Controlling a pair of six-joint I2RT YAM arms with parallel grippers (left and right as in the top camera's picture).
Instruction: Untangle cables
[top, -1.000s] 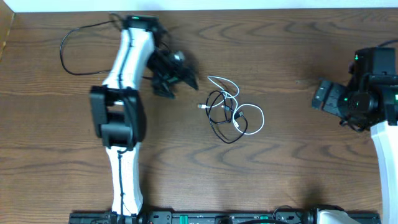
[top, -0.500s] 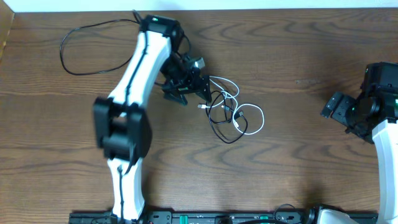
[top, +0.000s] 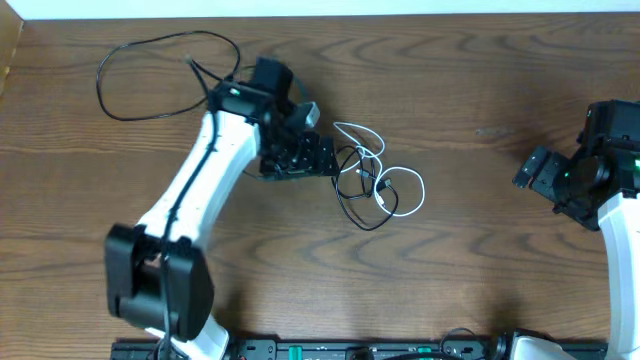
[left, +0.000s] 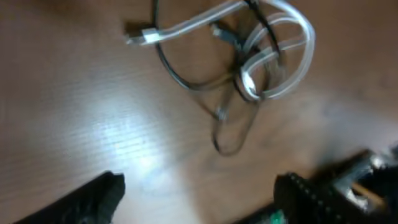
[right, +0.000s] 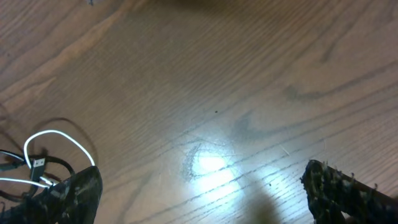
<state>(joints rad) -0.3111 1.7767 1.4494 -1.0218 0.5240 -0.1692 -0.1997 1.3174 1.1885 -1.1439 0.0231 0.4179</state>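
At 9 o'clock of the tangle, the left claw (top: 318, 157) hovers well above the brown wood-grain table (top: 480, 290), with its white-and-black arm (top: 200, 190) reaching in from 7 o'clock. The wrist view shows its two dark fingers (left: 93, 199) spread wide with bare wood between them, pinching nothing. That looks like lining up to take the nearest black loop. Just beside it, a little toward 3 o'clock of the table's middle, lie the thin, short black and white cables (top: 366, 180) with small plug ends. They cross one another in one loose knot, so nothing is untangled yet. Well apart at 3 o'clock hangs the right claw (top: 530, 172), likewise spread and empty, probably parked clear until a second strand needs holding.
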